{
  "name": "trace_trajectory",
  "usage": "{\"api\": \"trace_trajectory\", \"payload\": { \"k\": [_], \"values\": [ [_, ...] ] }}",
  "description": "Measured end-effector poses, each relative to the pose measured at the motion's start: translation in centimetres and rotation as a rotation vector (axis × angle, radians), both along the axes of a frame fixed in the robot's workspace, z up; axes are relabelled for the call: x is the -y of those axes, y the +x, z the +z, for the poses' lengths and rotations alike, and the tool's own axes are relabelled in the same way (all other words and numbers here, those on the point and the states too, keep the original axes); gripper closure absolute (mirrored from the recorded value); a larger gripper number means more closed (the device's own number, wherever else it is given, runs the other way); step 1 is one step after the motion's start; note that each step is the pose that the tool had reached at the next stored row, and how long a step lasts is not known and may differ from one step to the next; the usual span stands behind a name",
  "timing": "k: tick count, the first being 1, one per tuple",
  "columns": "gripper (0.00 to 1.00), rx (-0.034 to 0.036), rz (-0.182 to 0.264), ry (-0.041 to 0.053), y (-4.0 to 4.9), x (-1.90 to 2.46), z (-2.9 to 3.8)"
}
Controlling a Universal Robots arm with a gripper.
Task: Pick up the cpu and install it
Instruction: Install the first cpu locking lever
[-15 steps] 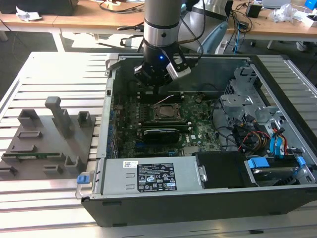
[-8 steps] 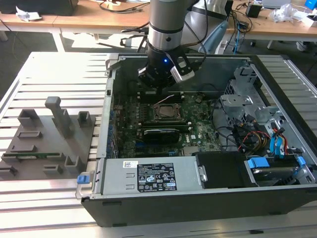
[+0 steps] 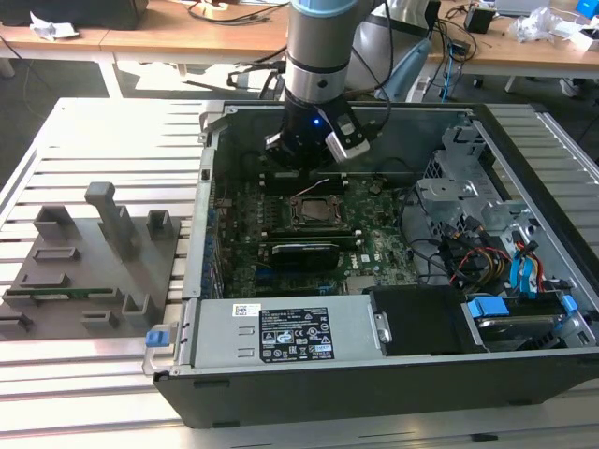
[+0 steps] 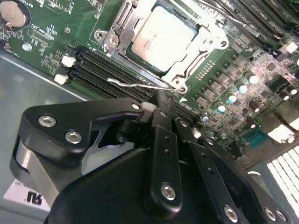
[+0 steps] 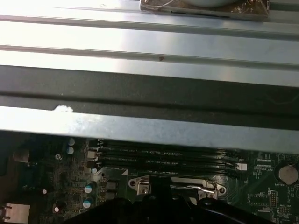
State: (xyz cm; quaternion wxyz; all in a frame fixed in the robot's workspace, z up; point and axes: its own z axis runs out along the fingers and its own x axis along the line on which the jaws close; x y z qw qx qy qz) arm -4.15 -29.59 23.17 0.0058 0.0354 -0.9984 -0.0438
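The black gripper (image 4: 161,108) hangs just above the green motherboard (image 4: 93,28) with its fingers drawn close together, holding nothing. The cpu (image 4: 161,37), a small flat square chip with a pale silvery metal top, lies seated in the metal socket frame (image 4: 122,21), just beyond the fingertips and apart from them. A thin wire latch lever (image 4: 138,85) lies between the socket frame and the gripper.

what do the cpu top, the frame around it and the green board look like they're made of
The cpu top looks like brushed metal: pale, silvery, matte sheen. The frame around it seems to be bare stamped steel, shiny with bright glints at its edges. The board looks like lacquered green circuit laminate, glossy, with fine printed traces. All judged by look alone.
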Motion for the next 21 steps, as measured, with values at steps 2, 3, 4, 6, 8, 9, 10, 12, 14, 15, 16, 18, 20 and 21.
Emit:
{"api": "trace_trajectory", "payload": {
  "k": [2, 3, 4, 6, 8, 9, 10, 12, 14, 15, 16, 18, 20, 21],
  "values": [
    [0.89, -0.0003, 0.001, 0.0000, 0.10, -0.01, -0.44],
    [0.89, -0.0003, 0.002, 0.0000, 0.11, -0.02, -0.56],
    [0.89, -0.0003, 0.002, 0.0001, 0.12, -0.05, -0.65],
    [0.89, -0.0005, 0.004, -0.0001, 0.12, -0.16, -0.73],
    [0.89, -0.0004, 0.007, 0.0000, 0.12, -0.26, -0.86],
    [0.89, -0.0004, 0.009, 0.0000, 0.13, -0.29, -0.93],
    [0.89, -0.0004, 0.010, 0.0000, 0.14, -0.31, -1.01],
    [0.89, -0.0004, 0.014, -0.0001, 0.25, -0.37, -1.17],
    [0.89, -0.0004, 0.016, 0.0000, 0.33, -0.38, -1.31],
    [0.89, -0.0004, 0.017, 0.0000, 0.38, -0.39, -1.38],
    [0.89, -0.0005, 0.018, 0.0000, 0.44, -0.39, -1.44],
    [0.89, -0.0009, 0.019, 0.0000, 0.76, -0.39, -1.75],
    [0.89, -0.0012, 0.020, -0.0001, 0.94, -0.39, -1.94],
    [0.89, -0.0013, 0.020, -0.0001, 1.07, -0.39, -2.07]
  ]
}}
